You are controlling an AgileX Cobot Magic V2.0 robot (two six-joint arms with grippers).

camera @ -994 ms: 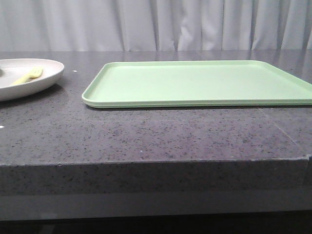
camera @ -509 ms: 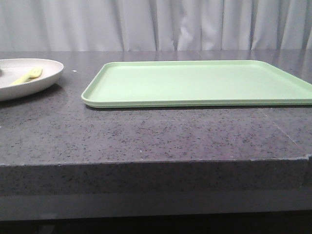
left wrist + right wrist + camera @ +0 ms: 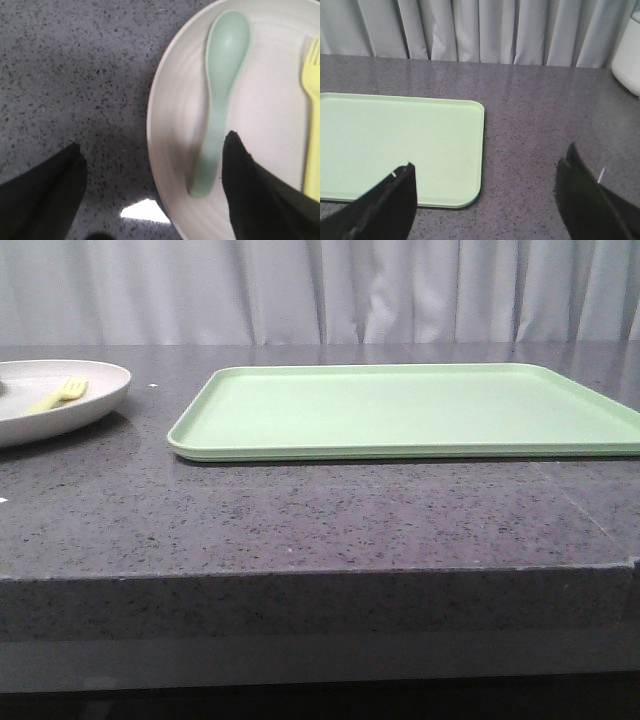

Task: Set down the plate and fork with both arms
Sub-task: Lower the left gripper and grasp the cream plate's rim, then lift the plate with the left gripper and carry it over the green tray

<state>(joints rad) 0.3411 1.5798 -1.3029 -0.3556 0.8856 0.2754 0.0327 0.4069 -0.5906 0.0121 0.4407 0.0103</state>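
The off-white plate [image 3: 90, 400] sits at the far left of the table with the yellow fork [image 3: 60, 395] lying in it. In the left wrist view the plate [image 3: 270, 125] also holds a pale green spoon [image 3: 222, 85], with the fork [image 3: 312, 125] at the picture's edge. My left gripper [image 3: 152, 150] is open and straddles the plate's rim: one finger over the table, the other over the plate beside the spoon's handle. My right gripper [image 3: 487, 170] is open and empty above the table by the green tray's corner. Neither gripper shows in the front view.
A rectangular light-green tray [image 3: 400, 410] lies on the dark speckled table, also in the right wrist view [image 3: 395, 145]. A white object [image 3: 627, 55] stands at the table's far side. Grey curtains hang behind. The table's front edge is near the camera.
The plate has not shifted in the front view. The tray has not moved.
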